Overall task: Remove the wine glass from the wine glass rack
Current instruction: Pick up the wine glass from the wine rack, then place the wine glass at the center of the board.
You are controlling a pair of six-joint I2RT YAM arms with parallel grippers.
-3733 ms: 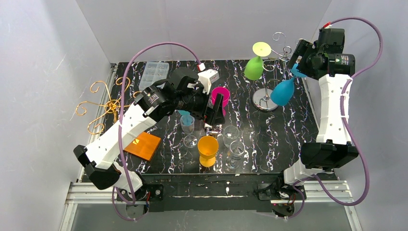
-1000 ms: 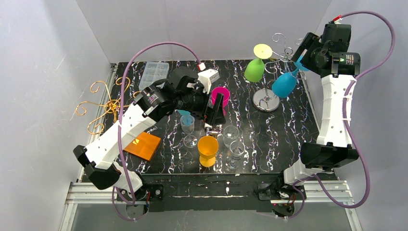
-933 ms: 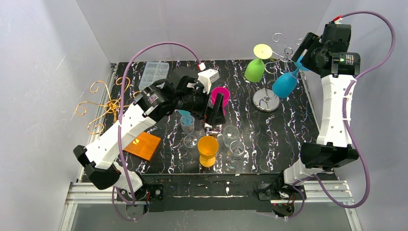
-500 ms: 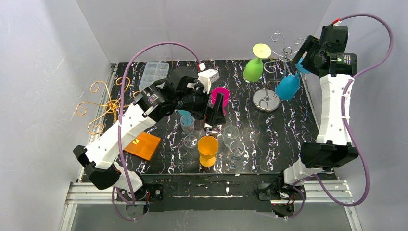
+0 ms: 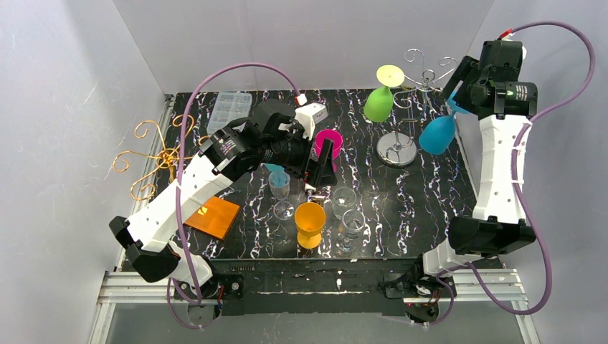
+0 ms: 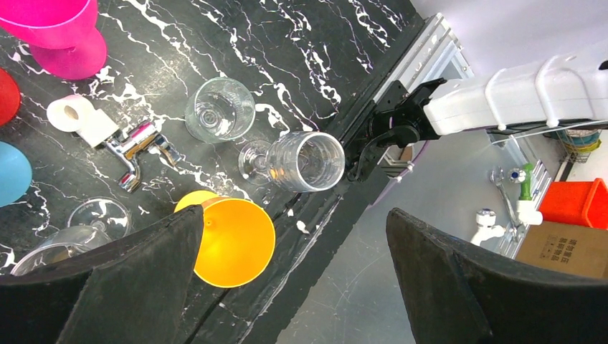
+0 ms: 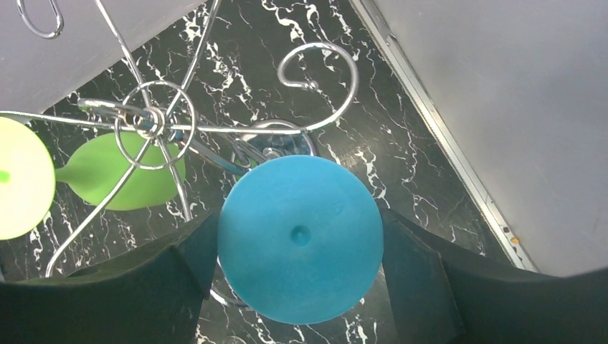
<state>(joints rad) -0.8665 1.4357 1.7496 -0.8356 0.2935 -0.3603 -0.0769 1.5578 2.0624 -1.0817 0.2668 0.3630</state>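
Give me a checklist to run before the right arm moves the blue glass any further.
1. Right gripper hold on the blue glass: ok, the glass foot fills the gap between the fingers.
2. Blue glass clear of the rack: not yet, it hangs to the right of the rack, still close to the hooks.
3. Green glass seated on the rack: ok, hanging from its hook.
4. Bare table for a set-down: ok, there is an open patch in front of the rack.
5. Left gripper out of the way: ok, open, empty, well left of the rack.
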